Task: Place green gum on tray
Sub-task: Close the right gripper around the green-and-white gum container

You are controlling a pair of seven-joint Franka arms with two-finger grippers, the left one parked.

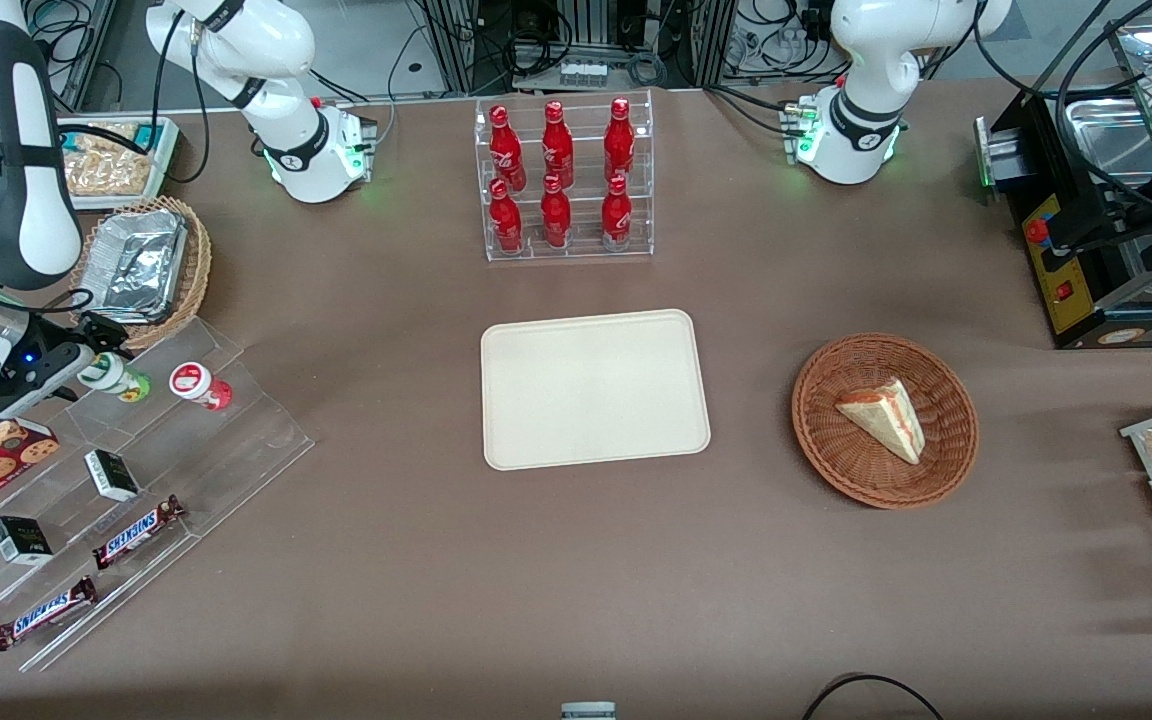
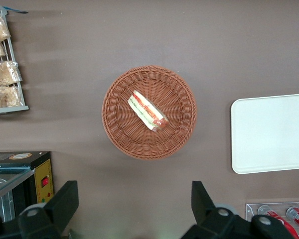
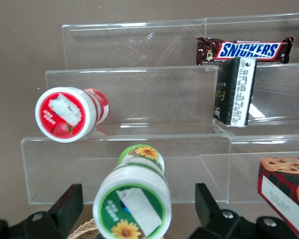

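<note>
Gripper [image 3: 134, 209] spread wide astride green gum [image 3: 133, 199] without clenching it, on the clear stepped shelf [image 1: 236, 420]; tray [image 1: 594, 388] at its three o'clock

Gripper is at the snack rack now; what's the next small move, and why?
Probably ease the gripper forward and close on the green gum: its open fingers straddle the bottle, which lies on the clear rack, and the tray is bare.
</note>
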